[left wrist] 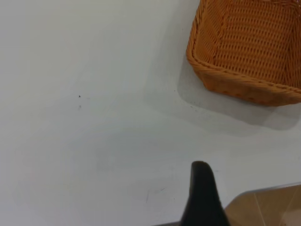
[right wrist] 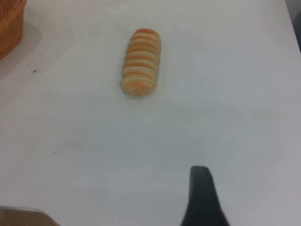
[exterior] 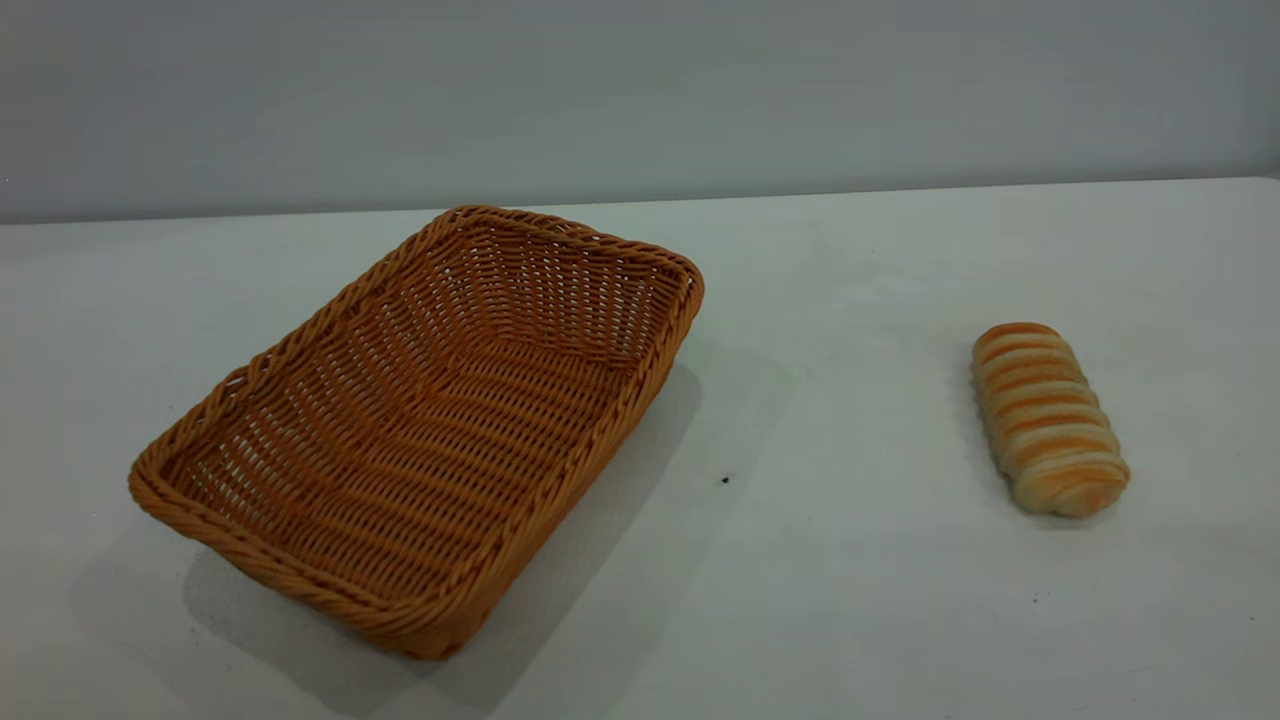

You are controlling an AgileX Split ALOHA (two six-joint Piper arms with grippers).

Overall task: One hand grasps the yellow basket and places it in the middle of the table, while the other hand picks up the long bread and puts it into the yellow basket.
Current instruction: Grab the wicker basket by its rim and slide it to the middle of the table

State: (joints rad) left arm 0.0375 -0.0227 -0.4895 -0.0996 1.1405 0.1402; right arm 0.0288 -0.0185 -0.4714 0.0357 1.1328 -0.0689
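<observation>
Woven orange-tan, the yellow basket [exterior: 420,430] lies empty left of the table's [exterior: 850,560] middle with the long bread [exterior: 1048,418] well apart at right, each nearer its own arm, neither gripped; whether either gripper's fingers are spread, I cannot tell

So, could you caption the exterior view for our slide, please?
Empty yellow basket and long bread apart on the table.

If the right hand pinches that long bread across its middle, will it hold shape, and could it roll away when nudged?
The long bread looks puffy and ridged, so it is probably light and may dent under a firm pinch. Its rounded, oblong body lies flat on the table, so a sideways nudge might roll it a little. The ridges should give some grip. The yellow basket sits apart from it.
</observation>
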